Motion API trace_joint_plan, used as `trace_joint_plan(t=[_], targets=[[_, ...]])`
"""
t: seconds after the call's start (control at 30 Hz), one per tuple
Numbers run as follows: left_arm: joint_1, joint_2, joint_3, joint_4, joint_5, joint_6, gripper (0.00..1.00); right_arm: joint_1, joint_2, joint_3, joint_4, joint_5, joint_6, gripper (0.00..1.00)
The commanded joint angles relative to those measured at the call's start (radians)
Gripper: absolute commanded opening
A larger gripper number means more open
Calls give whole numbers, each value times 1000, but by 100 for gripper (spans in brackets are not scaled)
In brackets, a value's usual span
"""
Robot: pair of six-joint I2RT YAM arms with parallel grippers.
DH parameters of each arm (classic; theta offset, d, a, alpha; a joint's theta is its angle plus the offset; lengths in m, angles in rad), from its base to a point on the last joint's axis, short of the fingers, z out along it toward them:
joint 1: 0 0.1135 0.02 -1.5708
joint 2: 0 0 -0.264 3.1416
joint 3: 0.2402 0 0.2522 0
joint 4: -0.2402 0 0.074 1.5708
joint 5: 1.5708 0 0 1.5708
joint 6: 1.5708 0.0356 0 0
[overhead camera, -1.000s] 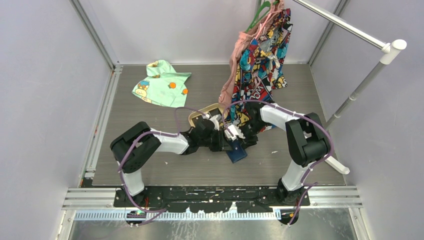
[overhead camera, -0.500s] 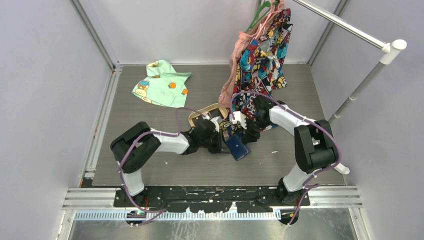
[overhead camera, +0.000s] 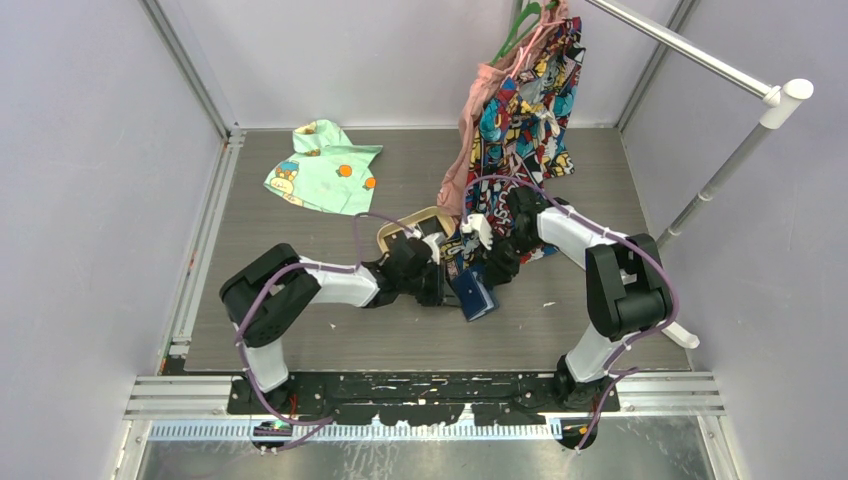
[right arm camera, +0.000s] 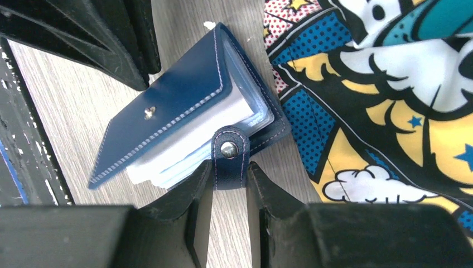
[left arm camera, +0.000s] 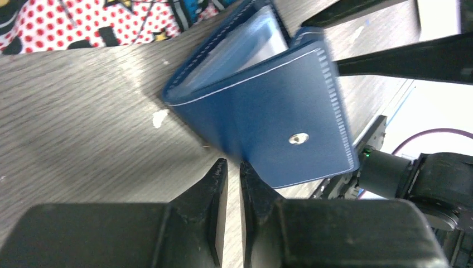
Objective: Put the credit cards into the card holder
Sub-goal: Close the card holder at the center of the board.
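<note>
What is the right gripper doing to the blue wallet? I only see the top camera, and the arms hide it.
Observer: In the right wrist view, the right gripper has the card holder's snap tab pinched between its fingers.
Operator: Is it open?
Observer: Partly; the left wrist view shows pale inner pockets fanned between the covers.
Operator: And the left gripper?
Observer: Its fingertips, nearly together, sit at the outer cover's edge; gripping it, I can't tell.
</note>
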Motion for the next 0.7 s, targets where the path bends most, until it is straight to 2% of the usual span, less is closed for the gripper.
trace_joint_plan(t=[0.0, 0.03, 0.2, 0.37, 0.53, 0.67], targets=[[-10, -115, 8, 88, 6, 65, 16, -3, -37, 1, -36, -74, -91, 28], [-10, -130, 5, 100, 6, 71, 17, -3, -52, -16, -44, -87, -152, 29], [-11, -107, 21, 129, 35, 82, 18, 4, -69, -23, -60, -64, -232, 31], [-14, -29, 81, 100, 50, 79, 18, 1, -123, -60, -68, -153, -326, 31], [-14, 29, 117, 96, 38, 71, 17, 1, -119, -52, -72, -146, -293, 31], [-13, 78, 175, 37, 32, 70, 17, 0, -113, -38, -33, -150, -141, 31]])
